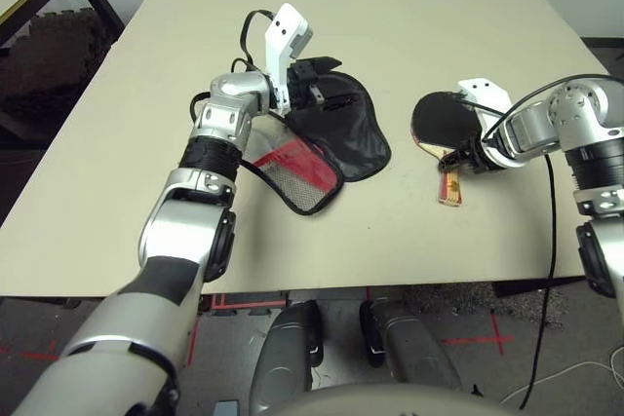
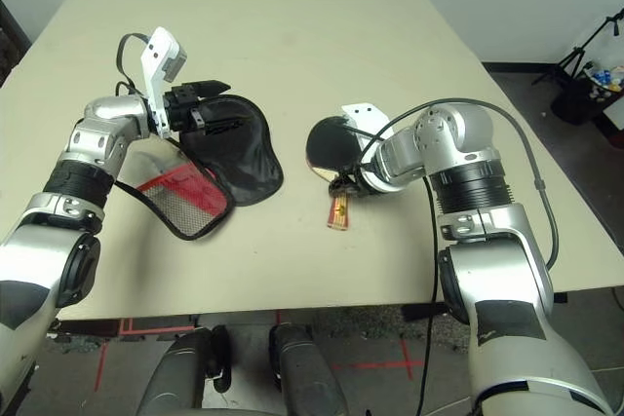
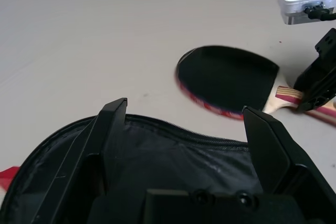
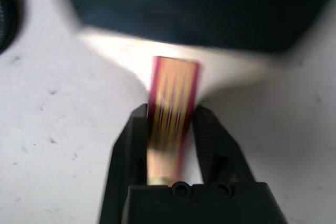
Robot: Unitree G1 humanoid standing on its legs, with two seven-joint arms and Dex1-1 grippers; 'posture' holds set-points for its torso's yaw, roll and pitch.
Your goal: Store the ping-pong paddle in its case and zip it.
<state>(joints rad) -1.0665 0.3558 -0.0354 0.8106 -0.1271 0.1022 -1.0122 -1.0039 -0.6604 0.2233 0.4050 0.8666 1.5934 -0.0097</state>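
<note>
1. Two grippers over one beige table [image 1: 409,241]. Clock directions are taken from the head view, 12 o'clock being the far edge.
2. Paddle [image 1: 437,118] lies flat at about 3 o'clock of table centre, black face toward 12, striped handle [image 1: 450,185] pointing to 6. It sits well inside the near edge, with bare tabletop around it on the 12, 6 and 9 o'clock sides.
3. Right gripper [image 4: 170,129] points steeply down; its two black fingers [image 4: 131,145] sit against both sides of the handle, clamped on it, in the wrist view.
4. Case [image 1: 346,133] lies at about 9 o'clock of the paddle, well apart from it, a strip of bare table between them. It is unzipped and spread open: black half toward 12–3 o'clock, red-and-mesh half [image 1: 297,170] toward 6–7 o'clock. The visible black lining holds nothing.
5. Left gripper [image 3: 186,129] hangs roughly level over the black half, aimed toward the paddle, fingers [image 3: 113,129] spread wide apart with nothing between them. Contact with the fabric cannot be told.
6. Far half of the table is bare, open on all sides out to the edges.
</note>
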